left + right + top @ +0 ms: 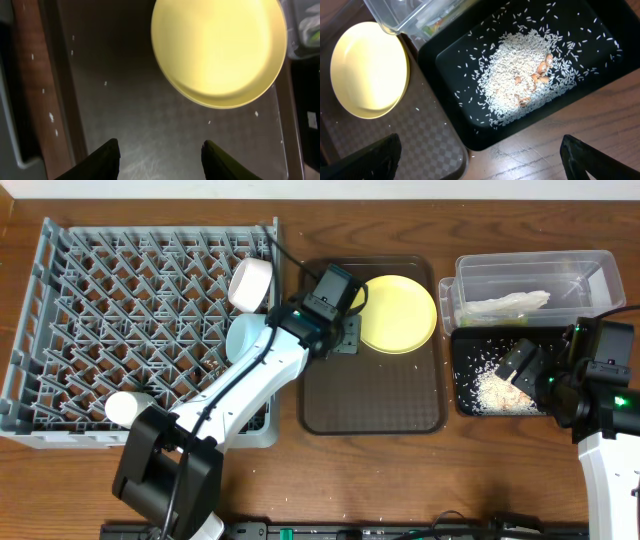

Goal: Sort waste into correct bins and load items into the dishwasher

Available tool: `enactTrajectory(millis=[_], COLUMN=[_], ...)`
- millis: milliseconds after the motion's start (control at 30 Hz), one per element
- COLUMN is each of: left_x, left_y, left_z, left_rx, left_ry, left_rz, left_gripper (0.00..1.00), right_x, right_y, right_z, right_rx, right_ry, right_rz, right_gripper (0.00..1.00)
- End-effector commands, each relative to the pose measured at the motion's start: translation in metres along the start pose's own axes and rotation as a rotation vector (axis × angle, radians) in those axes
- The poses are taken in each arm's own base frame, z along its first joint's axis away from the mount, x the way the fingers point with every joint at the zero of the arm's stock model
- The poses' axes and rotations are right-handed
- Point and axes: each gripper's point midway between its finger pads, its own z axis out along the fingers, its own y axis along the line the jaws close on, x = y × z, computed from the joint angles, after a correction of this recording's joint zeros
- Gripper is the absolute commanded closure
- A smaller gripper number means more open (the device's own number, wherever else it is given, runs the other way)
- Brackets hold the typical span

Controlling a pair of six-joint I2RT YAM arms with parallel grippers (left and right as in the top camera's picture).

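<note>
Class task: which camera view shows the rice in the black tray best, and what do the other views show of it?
The right wrist view: the rice lies in a mound, single grains and brownish bits distinct in the black tray. Overhead shows it only as a small pale patch. The left wrist view shows none in the tray.

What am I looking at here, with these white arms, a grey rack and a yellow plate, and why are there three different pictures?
These are two robot arms at a wooden table, each ending in a two-finger gripper. One picture is taken from above; the other two come from cameras on the wrists, looking past each arm's own fingers.

The left gripper is open and empty above the dark brown serving tray, near the round yellow plate. The right gripper is also open and empty, above the shallow black rectangular tray, which holds whitish rice scraps.

Beside that tray stands a clear rectangular plastic tub with crumpled white paper inside. The large grey-blue dish rack holds a white cup.
</note>
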Motion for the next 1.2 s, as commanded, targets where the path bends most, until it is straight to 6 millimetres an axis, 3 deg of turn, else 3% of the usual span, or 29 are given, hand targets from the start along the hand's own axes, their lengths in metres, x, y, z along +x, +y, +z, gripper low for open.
enactTrajectory(millis=[0, 133, 233, 300, 367, 433, 533, 633, 733, 900, 1067, 1167], left_x=[0.006, 0.013, 0.021, 0.026, 0.027, 0.027, 0.022, 0.019, 0.023, 0.027, 0.028, 0.028], left_y=[-0.001, -0.006, -0.015, -0.015, -0.015, -0.015, -0.015, -0.007, 0.006, 0.014, 0.012, 0.01], left_z=[0.0, -0.002, -0.004, -0.006, -0.008, -0.01, -0.014, -0.015, -0.016, -0.017, -0.019, -0.019], left_rx=[0.035, 0.069, 0.124, 0.131, 0.129, 0.13, 0.135, 0.115, 0.08, 0.066, 0.074, 0.086], left_ry=[0.039, 0.075, 0.117, 0.136, 0.14, 0.137, 0.119, 0.112, 0.138, 0.158, 0.161, 0.165], left_rz=[-0.034, -0.024, -0.003, -0.006, -0.007, -0.006, -0.009, -0.018, -0.043, -0.055, -0.055, -0.053], left_gripper=[0.44, 0.41, 0.26, 0.24, 0.23, 0.23, 0.23, 0.23, 0.23, 0.23, 0.23, 0.23], right_x=[-0.001, -0.002, -0.009, -0.005, 0.011, 0.028, 0.05, 0.065, 0.084, 0.087, 0.088, 0.092], right_y=[-0.001, 0.001, 0.014, 0.036, 0.069, 0.088, 0.096, 0.095, 0.113, 0.139, 0.14, 0.142], right_z=[0.0, 0.0, -0.001, -0.002, -0.004, -0.002, 0.018, 0.052, 0.091, 0.145, 0.186, 0.198], right_rx=[0.004, -0.008, -0.074, -0.188, -0.347, -0.399, -0.306, -0.11, -0.031, -0.033, 0.0, -0.006], right_ry=[-0.005, -0.006, -0.026, 0.01, 0.096, 0.167, 0.224, 0.216, 0.212, 0.168, 0.134, 0.143], right_rz=[0.011, 0.011, 0.04, 0.026, -0.02, -0.06, -0.092, -0.076, -0.139, -0.065, 0.03, 0.03], right_gripper=[0.01, 0.01, 0.01, 0.03, 0.18, 0.21, 0.31, 0.34, 0.44, 0.48, 0.5, 0.67])
